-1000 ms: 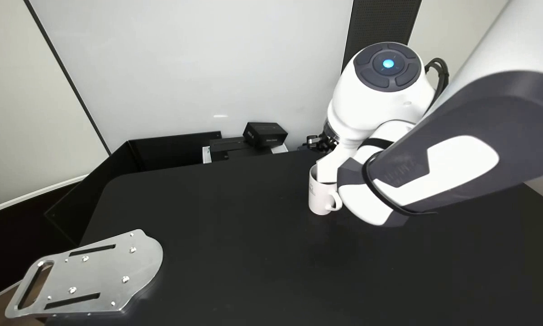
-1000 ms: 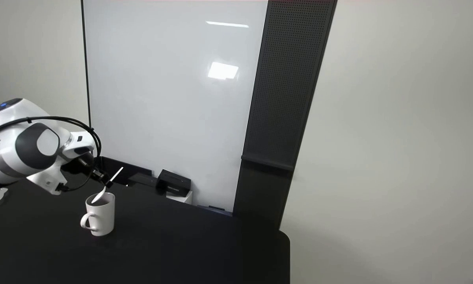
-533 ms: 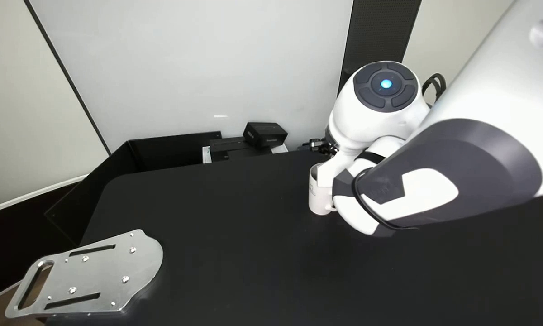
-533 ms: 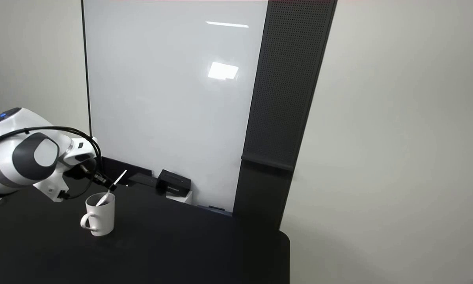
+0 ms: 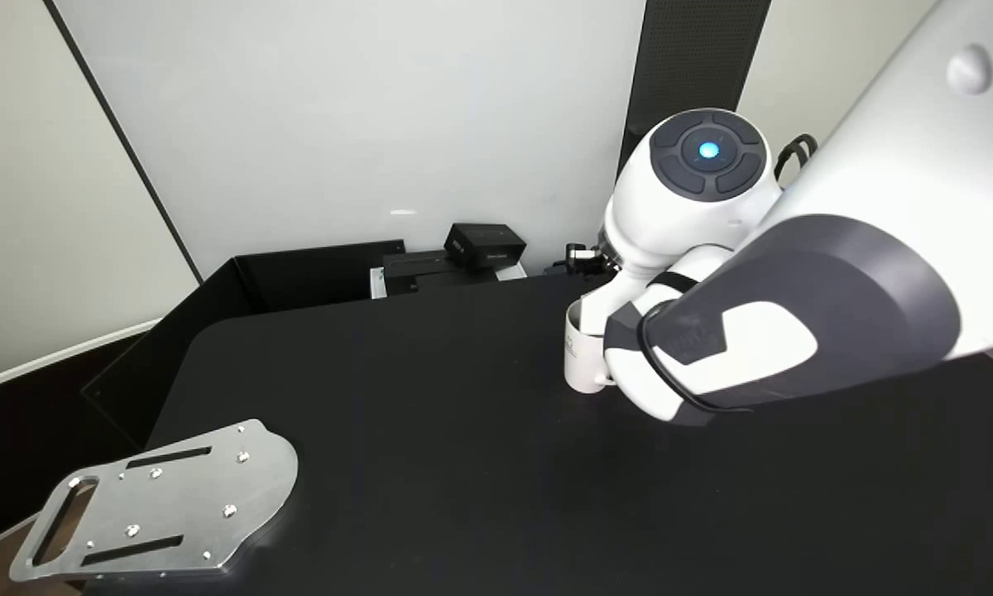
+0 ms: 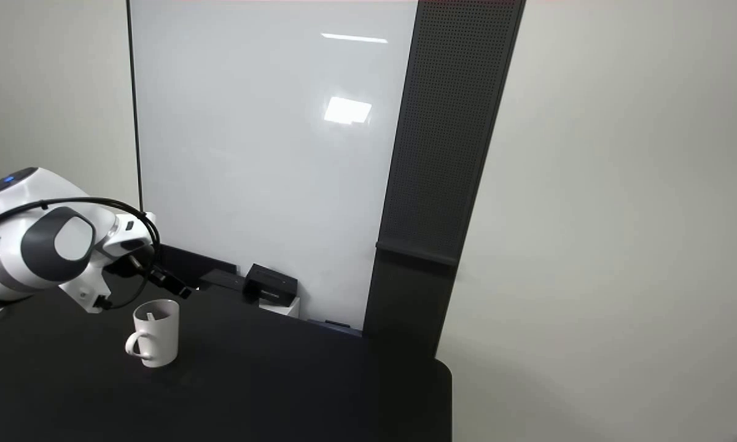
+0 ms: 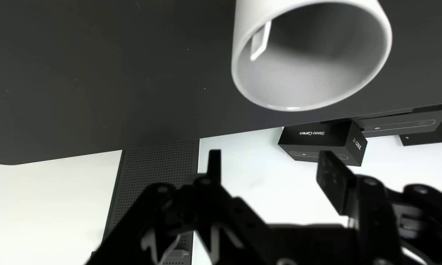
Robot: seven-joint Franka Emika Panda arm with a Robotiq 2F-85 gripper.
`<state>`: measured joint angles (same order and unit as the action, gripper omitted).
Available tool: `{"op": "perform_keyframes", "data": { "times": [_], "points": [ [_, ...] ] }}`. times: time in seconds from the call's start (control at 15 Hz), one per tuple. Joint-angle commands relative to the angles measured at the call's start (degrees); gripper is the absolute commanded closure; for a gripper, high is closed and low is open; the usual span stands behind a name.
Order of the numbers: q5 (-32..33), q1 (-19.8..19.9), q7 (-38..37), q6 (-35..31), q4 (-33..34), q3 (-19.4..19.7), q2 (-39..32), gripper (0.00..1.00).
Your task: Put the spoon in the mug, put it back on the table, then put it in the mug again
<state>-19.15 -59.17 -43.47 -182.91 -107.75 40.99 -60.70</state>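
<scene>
The black two-fingered hand (image 7: 269,162) is hovering near, and apparently just beyond, the mouth of the white cylindrical ceramic-looking mug (image 6: 166,341), its fingers standing well apart and holding nothing. The slim white plastic-looking spoon (image 7: 260,41), gripped and slanting over the rim half a second ago, is now lying loose inside the mug. In the wrist view only its squared handle end is showing, close by the inner wall and apparently below the rim; its bowl is staying hidden. A placing is seemingly just finishing, though nothing here is telling whether it is the first or the last. If the spoon is still needing to come out, the sunken handle will probably be demanding a reach inside the mouth, with a risk of tipping the mug.

Further out, the mug is standing upright on the flat matte black counter (image 5: 430,463), near the far edge. Beyond that edge a black rectangular cardboard-looking box (image 5: 485,246) is resting. In an exterior view the white and dark grey robot arm (image 5: 844,273) is covering part of the mug. Leftward, counter is running broadly to a silver slotted metal plate (image 5: 186,497) at the near left; rightward, more is reaching a rounded corner, so a sideways retreat is probably having room.
</scene>
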Motion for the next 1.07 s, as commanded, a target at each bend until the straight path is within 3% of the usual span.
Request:
{"op": "perform_keyframes", "data": {
  "times": [0.0, 0.2, 0.4, 0.73, 1.0],
  "points": [
    [-0.77, 0.96, 1.59, 1.43, -0.05, -0.03, 1.93, 0.02],
    [-0.22, 1.19, 2.79, 2.53, -1.65, 0.46, 4.23, 0.0],
    [3.02, 4.14, 8.09, 7.94, -3.71, -2.29, 10.45, 0.0],
    [9.55, 10.34, 17.15, 20.48, -6.12, -8.35, 20.7, 0.0],
    [19.48, 14.39, 18.39, 33.19, -6.56, -12.42, 25.68, 0.0]
  ]
}}
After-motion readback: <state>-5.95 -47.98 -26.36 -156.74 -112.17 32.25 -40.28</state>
